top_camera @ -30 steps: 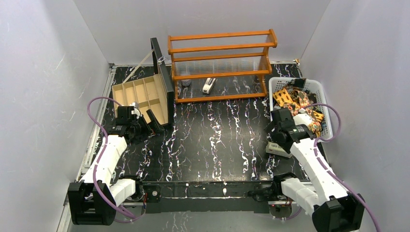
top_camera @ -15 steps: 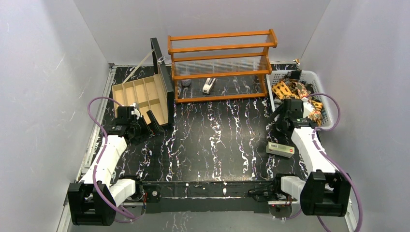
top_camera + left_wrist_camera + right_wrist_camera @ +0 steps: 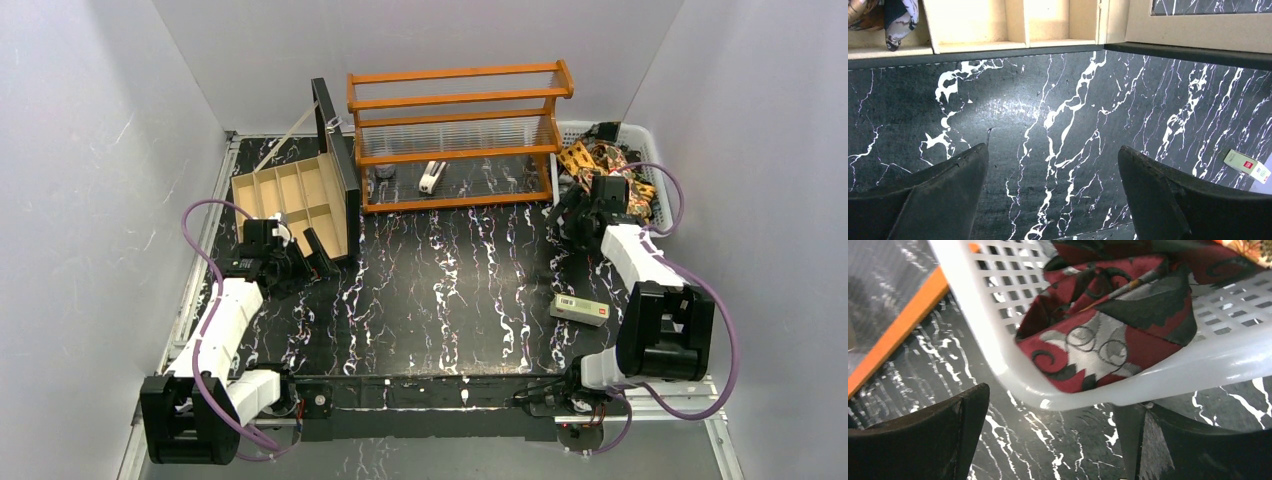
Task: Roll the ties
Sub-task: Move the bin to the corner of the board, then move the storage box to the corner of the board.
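Several ties (image 3: 1108, 335) lie piled inside the basket (image 3: 973, 305), and the right hand (image 3: 1053, 400), wide open and empty just outside its rim, should rise over that rim, come down and pinch only one tie near its end.

Both arms extended forward, both grippers fully spread.
The left arm (image 3: 222, 322) runs from its base at the near-left corner straight forward along the left side, with its white links held low. The left gripper (image 3: 1052, 154) is turned inward and tilted down, and its two dark fingers (image 3: 943, 192) stand far apart, closed on nothing. The right arm (image 3: 632, 256) rises to a black joint close above its base, then reaches toward the far right. The right gripper (image 3: 1050, 401) is angled downward, its fingers (image 3: 930, 437) equally wide and clamping nothing.
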{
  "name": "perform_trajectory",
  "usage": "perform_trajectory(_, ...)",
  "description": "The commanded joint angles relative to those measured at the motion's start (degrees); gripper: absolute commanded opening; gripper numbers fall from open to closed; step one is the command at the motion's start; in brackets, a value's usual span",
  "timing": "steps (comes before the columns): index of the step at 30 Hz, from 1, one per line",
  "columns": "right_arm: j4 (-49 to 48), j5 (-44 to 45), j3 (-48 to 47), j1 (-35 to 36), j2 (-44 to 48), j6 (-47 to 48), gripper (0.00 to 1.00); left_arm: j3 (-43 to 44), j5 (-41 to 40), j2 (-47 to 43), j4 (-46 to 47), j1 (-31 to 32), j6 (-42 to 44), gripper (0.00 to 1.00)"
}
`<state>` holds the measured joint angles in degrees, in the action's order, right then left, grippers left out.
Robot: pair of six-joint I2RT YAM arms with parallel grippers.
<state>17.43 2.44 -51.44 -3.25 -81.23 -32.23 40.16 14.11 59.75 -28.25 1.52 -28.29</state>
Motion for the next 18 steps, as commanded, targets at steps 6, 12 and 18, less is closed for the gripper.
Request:
perform_trajectory(6, 7.8, -9.8, 1.7, 6.4, 13.3, 1.9, 0.98, -1.6, -5.2, 5.0, 6.7, -0.2, -1.9, 0.98)
perform_trajectory(12, 17.2, -7.4, 6.4, 19.1, 19.0, -5.2, 0.97, 0.5, -6.9, 12.1, 11.8, -0.3, -2.2, 0.98)
perform_trajectory(18, 18.4, 6.2, 14.0, 19.8, 19.3, -12.6, 0.99, 3.1, -8.7, 19.5, 16.5, -0.5, -1.2, 0.98)
